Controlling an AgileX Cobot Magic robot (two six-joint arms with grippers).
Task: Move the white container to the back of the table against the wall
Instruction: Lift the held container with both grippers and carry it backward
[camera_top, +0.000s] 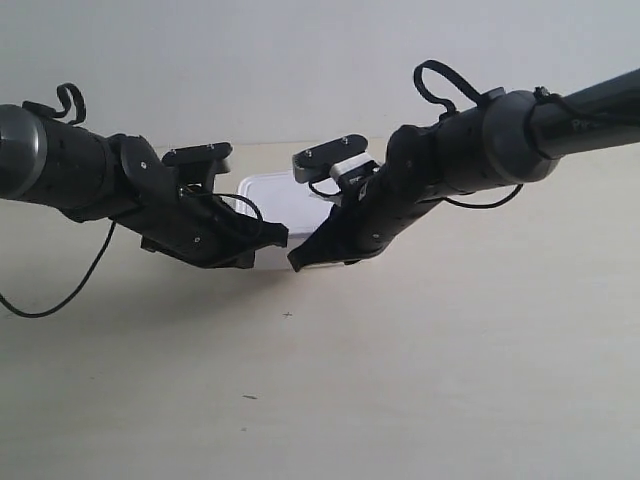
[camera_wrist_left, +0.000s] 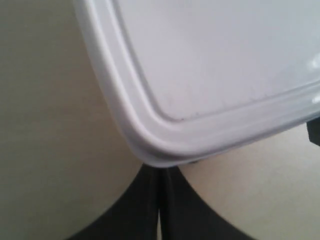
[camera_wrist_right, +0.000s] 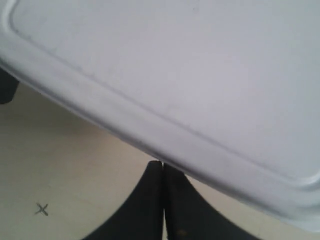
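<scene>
The white container lies on the table a little short of the wall, mostly hidden between the two arms. In the left wrist view a rounded corner of the white container sits just over my left gripper, which is shut with its tips touching under that corner. My right gripper is shut too, its tips against the long rim of the white container. In the exterior view the left gripper and the right gripper meet at the container's near side.
A small X mark is on the tabletop just in front of the grippers, seen also as the X mark beside the right fingers. A dark speck lies nearer the front. A black cable hangs from the left arm.
</scene>
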